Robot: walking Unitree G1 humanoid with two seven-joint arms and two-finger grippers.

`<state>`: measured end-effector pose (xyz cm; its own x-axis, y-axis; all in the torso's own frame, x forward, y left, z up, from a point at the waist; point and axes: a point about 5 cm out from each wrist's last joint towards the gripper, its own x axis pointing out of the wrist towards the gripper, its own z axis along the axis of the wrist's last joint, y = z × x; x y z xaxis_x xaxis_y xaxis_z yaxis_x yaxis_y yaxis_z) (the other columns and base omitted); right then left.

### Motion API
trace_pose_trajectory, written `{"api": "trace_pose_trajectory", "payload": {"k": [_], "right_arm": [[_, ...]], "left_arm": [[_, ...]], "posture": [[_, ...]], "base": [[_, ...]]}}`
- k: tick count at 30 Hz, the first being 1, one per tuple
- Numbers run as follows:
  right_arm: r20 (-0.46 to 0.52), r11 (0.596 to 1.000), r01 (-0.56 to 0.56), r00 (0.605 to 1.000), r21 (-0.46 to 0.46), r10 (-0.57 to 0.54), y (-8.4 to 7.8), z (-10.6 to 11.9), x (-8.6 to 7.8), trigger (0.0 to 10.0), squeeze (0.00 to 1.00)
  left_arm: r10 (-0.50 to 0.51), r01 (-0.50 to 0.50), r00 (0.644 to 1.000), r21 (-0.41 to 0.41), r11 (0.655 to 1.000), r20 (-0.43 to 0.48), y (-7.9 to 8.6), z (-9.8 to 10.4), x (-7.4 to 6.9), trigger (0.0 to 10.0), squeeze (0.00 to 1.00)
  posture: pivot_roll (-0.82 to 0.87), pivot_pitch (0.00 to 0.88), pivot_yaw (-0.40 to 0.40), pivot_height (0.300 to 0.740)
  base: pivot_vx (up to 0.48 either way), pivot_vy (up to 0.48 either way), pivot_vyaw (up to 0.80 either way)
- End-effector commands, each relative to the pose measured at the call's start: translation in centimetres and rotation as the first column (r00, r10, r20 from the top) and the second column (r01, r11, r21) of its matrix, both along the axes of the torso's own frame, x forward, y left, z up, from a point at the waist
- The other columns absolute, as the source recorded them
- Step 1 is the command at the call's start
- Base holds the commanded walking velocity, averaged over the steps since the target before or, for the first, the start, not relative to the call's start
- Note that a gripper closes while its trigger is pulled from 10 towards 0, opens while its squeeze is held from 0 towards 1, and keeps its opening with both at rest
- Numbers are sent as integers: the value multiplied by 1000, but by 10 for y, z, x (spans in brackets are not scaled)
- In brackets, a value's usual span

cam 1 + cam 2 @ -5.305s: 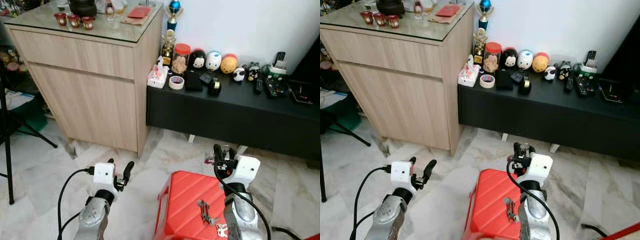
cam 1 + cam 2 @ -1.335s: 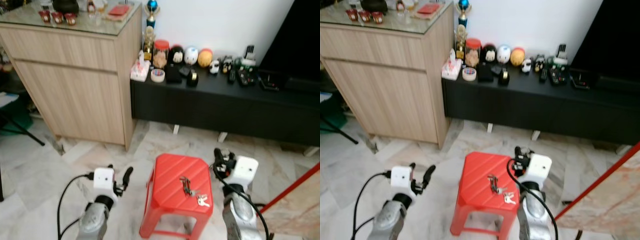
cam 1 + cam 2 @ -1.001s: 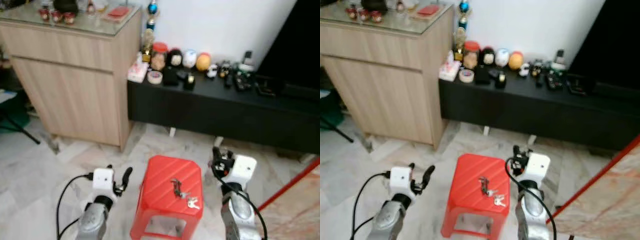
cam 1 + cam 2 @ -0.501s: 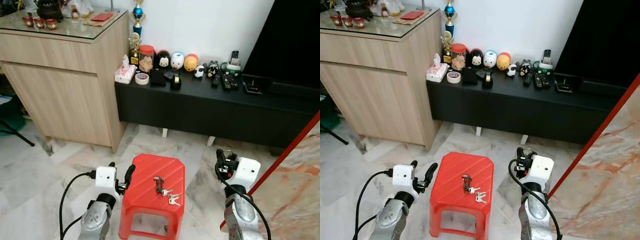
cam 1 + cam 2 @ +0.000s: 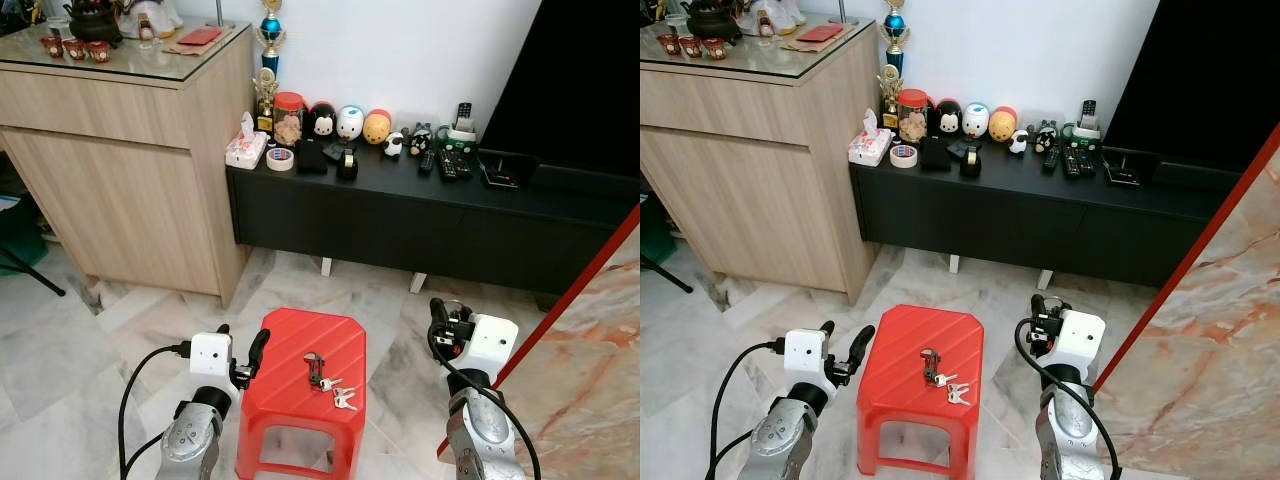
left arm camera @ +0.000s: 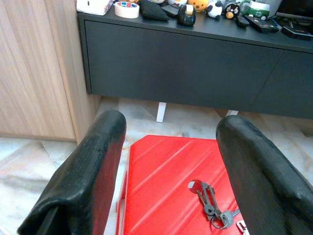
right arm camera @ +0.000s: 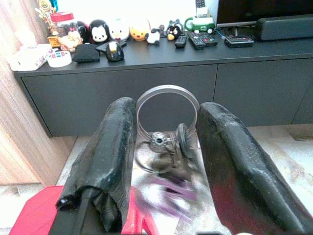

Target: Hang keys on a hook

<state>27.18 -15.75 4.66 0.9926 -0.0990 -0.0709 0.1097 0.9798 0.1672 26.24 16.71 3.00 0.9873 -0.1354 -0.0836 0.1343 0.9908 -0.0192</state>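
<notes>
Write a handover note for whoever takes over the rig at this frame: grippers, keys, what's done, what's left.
Left gripper: open, empty, low beside the red stool.
Right gripper: a silver key ring with blurred dangling pieces sits between its fingers; whether they clamp it is unclear.
Another bunch of keys lies loose on the stool's top, between the two arms.
Done: nothing hung.
Left: find a hook, which these views do not reveal, carry the keys there and hang them.

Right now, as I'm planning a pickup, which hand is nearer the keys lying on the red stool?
Left. The left hand hovers open at the left edge of the red stool, beside the keys; the right hand, gripping a key ring, is past the stool's right side.
</notes>
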Motion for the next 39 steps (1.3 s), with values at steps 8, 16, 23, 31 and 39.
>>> {"api": "trace_pose_trajectory", "payload": {"k": [8, 16, 23, 31, 39], "right_arm": [[12, 1000, 3, 1000, -5, -3, -1, 3, 2, 10000, 0], [9, 1000, 5, 1000, -7, -5, -1, 2, 1, 10000, 0], [8, 1000, 6, 1000, -9, -6, -1, 2, 1, 10000, 0], [8, 1000, 5, 1000, -8, -5, -2, 2, 1, 10000, 0], [8, 1000, 4, 1000, -9, -3, -2, 2, 1, 10000, 0]], "left_arm": [[6, -6, 1000, -11, 1000, 24, 0, 3, -1, 10000, 0], [7, -7, 1000, -11, 1000, 24, 0, 3, -1, 10000, 0], [6, -5, 1000, -13, 1000, 27, 0, 3, -1, 10000, 0], [11, -11, 1000, -7, 1000, 26, 0, 2, -1, 10000, 0], [12, -11, 1000, -5, 1000, 25, 0, 2, -1, 10000, 0]], "posture": [[24, 18, -112, 740], [25, 18, -113, 740], [23, 20, -113, 740], [22, 21, -115, 740], [24, 20, -117, 740]], "base": [[-30, 0, 0], [-211, 0, 0], [-172, 0, 0], [0, 0, 0], [0, 0, 0]]}}
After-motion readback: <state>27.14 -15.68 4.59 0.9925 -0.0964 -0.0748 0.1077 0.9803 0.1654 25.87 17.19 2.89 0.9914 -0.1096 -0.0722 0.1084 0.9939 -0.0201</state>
